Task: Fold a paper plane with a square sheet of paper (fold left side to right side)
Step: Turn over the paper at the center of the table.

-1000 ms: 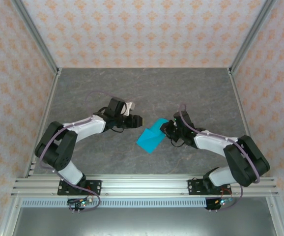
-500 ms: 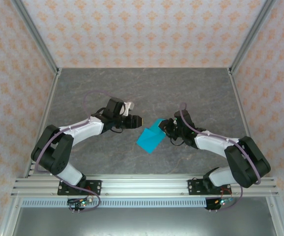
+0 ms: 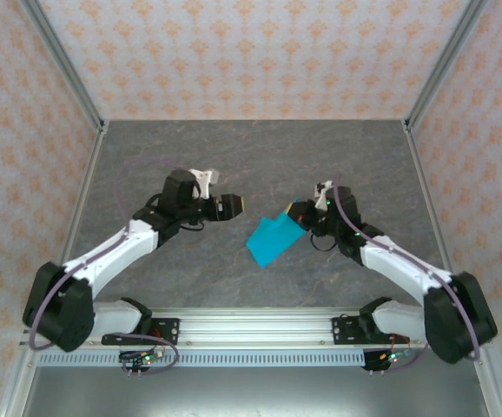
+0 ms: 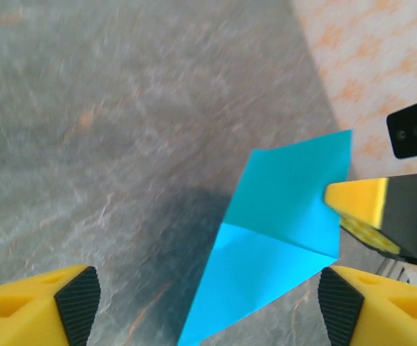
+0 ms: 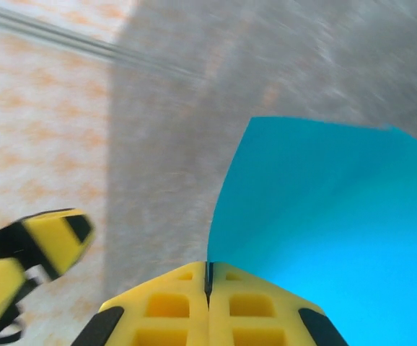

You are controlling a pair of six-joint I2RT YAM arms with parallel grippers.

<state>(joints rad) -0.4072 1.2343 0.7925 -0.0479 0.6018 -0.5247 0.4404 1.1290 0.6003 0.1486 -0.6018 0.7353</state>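
Where the two arms reach inward over the tabletop (image 3: 338,156), the folded cyan-blue paper (image 3: 270,241) sits between them, near the middle and closer to the right arm.

Right fingers (image 5: 172,306): pressed together with no gap, pinching the paper at its far right corner. That end is raised, and a shadow falls on the surface beneath it.

Left fingers (image 4: 21,313): spread wide, holding nothing, facing the paper from its left and apart from it. Bare tabletop lies between them and the sheet.

A diagonal crease crosses the sheet in the left wrist view. The right wrist's small black camera (image 4: 410,130) sits just above the pinching fingers.

Tabletop: grey, marbled, matte. An aluminium rail (image 3: 251,326) along the near edge carries both arm bases. Metal frame posts (image 3: 60,59) rise at the back corners. The walls (image 3: 251,52) carry pale wallpaper with an orange motif.
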